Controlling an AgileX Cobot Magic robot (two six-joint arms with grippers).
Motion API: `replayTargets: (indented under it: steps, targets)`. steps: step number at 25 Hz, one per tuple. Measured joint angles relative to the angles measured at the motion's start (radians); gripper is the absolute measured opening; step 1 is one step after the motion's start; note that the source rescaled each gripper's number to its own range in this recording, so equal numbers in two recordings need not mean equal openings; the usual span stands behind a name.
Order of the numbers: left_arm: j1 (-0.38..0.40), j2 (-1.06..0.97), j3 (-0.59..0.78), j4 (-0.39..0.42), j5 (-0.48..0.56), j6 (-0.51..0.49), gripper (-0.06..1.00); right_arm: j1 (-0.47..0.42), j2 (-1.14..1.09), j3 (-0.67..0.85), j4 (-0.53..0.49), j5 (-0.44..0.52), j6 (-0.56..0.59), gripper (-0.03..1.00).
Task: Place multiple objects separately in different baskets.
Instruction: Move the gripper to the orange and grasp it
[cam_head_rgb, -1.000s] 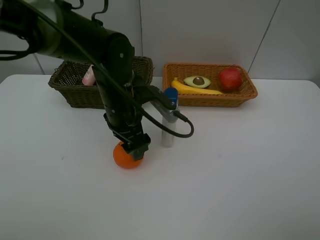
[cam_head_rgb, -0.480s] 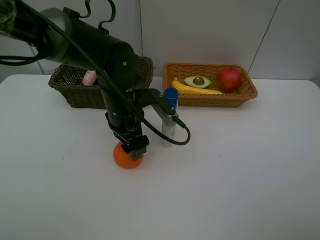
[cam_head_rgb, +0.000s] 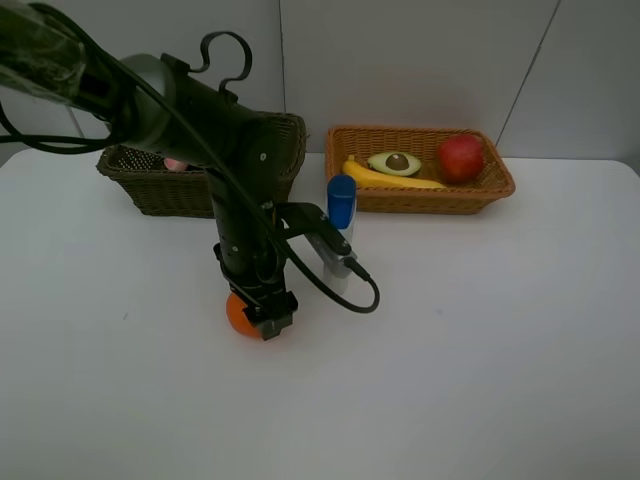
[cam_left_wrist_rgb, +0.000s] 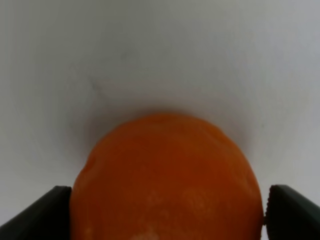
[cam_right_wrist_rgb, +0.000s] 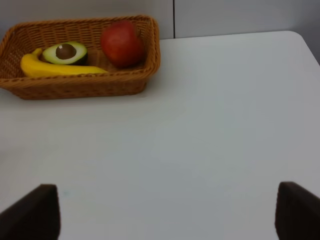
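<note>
The orange (cam_head_rgb: 236, 313) rests on the white table, left of centre. My left gripper (cam_head_rgb: 262, 312) has come straight down over it. In the left wrist view the orange (cam_left_wrist_rgb: 165, 175) fills the gap between the two dark fingertips (cam_left_wrist_rgb: 44, 216), and the jaws stand wide open around it. A silver blue-capped tube (cam_head_rgb: 340, 232) stands upright just to the right of the arm. The tan basket (cam_head_rgb: 497, 185) holds the banana (cam_head_rgb: 392, 179), avocado half (cam_head_rgb: 394, 162) and apple (cam_head_rgb: 460, 157). My right gripper (cam_right_wrist_rgb: 165, 220) is open over bare table, outside the exterior high view.
The dark olive-brown basket (cam_head_rgb: 150, 190) sits at the back left, partly behind the left arm, with a bit of the pink bottle (cam_head_rgb: 175, 163) showing inside. A black cable loops from the arm near the tube. The table's right edge lies beyond the tan basket (cam_right_wrist_rgb: 80, 85).
The left arm has lowered and its open gripper has dropped down around the orange, now covering most of it. The pink bottle is more hidden behind the arm.
</note>
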Motion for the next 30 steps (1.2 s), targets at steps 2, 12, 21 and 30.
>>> replayTargets:
  steps: [2, 12, 21, 30]
  targets:
    - [0.0, 0.001, 0.0, 0.0, 0.0, 0.0, 1.0, 0.0, 0.0, 0.0, 0.0, 0.0, 0.0, 0.85]
    - [0.0, 0.001, 0.0, 0.0, 0.004, 0.0, 0.93, 0.0, 0.0, 0.0, 0.0, 0.0, 0.0, 0.85]
    - [0.0, 0.001, 0.0, 0.0, 0.024, -0.001, 0.93, 0.0, 0.0, 0.0, 0.0, 0.0, 0.0, 0.85]
    - [0.0, -0.003, 0.0, 0.0, 0.049, -0.004, 0.92, 0.0, 0.0, 0.0, 0.0, 0.0, 0.0, 0.85]
